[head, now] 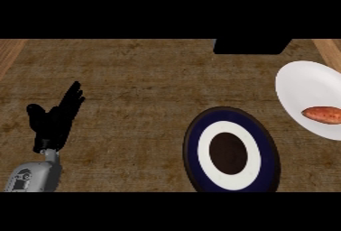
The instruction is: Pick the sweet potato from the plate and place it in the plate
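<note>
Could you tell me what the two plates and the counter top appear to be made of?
White plate: probably glazed ceramic, plain and smooth. Dark-rimmed plate: likely ceramic too, with navy, white and dark brown rings. Counter: seemingly matte brown wood, mottled and grainy.

Surface: a brown, mottled counter (126,76) fills the view, with lighter wood strips along its left and right edges.
Right edge: a white plate (303,85) lies on the counter, partly cut off by the view's border.
Lower centre: a dark blue plate (193,135) with a white ring and dark middle lies near the white plate, apart from it.
Top: a black block (251,46) sits at the far edge.
</note>
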You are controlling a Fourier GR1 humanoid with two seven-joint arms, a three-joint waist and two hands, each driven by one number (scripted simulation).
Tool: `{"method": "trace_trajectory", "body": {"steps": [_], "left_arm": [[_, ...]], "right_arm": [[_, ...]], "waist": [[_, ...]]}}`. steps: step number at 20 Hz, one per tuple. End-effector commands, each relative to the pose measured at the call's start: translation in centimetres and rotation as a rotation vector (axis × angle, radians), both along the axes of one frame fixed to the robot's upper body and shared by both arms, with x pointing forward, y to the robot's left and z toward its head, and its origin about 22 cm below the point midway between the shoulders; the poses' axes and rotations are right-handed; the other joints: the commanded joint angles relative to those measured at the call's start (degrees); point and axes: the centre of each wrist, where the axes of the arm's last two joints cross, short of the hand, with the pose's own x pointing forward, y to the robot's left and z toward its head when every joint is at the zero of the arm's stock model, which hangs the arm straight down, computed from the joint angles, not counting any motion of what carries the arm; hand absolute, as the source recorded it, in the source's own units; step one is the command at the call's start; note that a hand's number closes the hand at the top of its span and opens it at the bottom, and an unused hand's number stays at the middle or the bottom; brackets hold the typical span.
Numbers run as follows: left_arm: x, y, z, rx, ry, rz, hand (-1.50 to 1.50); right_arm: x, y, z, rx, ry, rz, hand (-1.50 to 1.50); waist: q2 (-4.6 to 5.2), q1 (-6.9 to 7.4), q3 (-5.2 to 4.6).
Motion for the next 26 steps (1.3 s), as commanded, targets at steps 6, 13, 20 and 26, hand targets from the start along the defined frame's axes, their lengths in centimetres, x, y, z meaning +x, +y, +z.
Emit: {"method": "trace_trajectory", "body": {"steps": [6,13,20,26], "left_arm": [[-0.2,0.1,0.4,0.003,0.002,-0.017,0.0],[0.4,-0.7,0.1,-0.011,-0.012,-0.018,0.0],[0.9,0.2,0.7,-0.002,-0.022,-0.026,0.0],[0.3,-0.7,0.1,0.003,-0.021,-0.031,0.0]], "right_arm": [[-4.0,-3.2,-0.9,0.138,-0.052,0.112,-1.5],[-4.2,-4.0,0.7,0.118,-0.036,0.097,-1.5],[-7.0,-5.8,0.4,0.085,-0.043,0.053,-1.5],[-8.3,-6.7,0.7,0.027,-0.016,0.011,-1.5]], "waist": [[0.38,0.57,0.21],[0.76,1.23,0.29],[0.84,1.02,0.39],[0.97,1.6,0.5]]}}
